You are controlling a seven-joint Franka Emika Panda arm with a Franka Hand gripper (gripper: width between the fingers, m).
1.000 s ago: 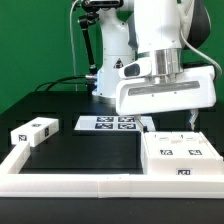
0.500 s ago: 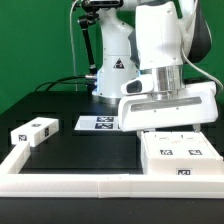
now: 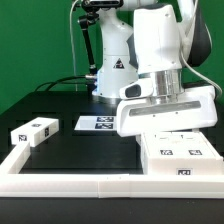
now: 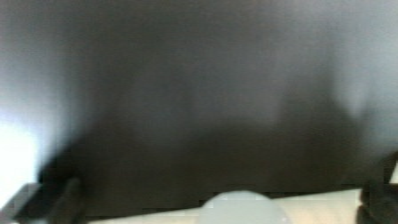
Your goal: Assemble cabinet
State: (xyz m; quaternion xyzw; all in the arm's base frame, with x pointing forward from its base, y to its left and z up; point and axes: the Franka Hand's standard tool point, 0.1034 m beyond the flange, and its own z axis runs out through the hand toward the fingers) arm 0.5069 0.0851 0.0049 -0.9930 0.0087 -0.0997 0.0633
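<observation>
**Claw low over cabinet body, fingers spread**

Exterior view: the cabinet (image 3: 178, 155) is a white boxy body with square tags on its top and front face. It sits on the black table (image 3: 90, 155) at the lower right of the frame. The claw (image 3: 180, 131) hangs directly over the cabinet's rear edge. The cabinet hides the fingertips here, so I cannot tell from this view whether they touch the cabinet, or how they are set.

A small tagged block (image 3: 33, 130) lies at the middle left of the frame, well apart from the cabinet. The marker board (image 3: 103, 123) lies flat near the centre, in front of the arm's base, with its right end covered by the hand. A long white border rail (image 3: 70, 182) runs along the bottom of the frame, just beside the cabinet's front.

Wrist view: heavily blurred. Two dark fingers (image 4: 45, 200) stand at opposite edges of the picture, so the claw is spread wide apart. Between them shows a pale rounded shape (image 4: 240, 208), too blurred to identify. The rest is dark smear.
</observation>
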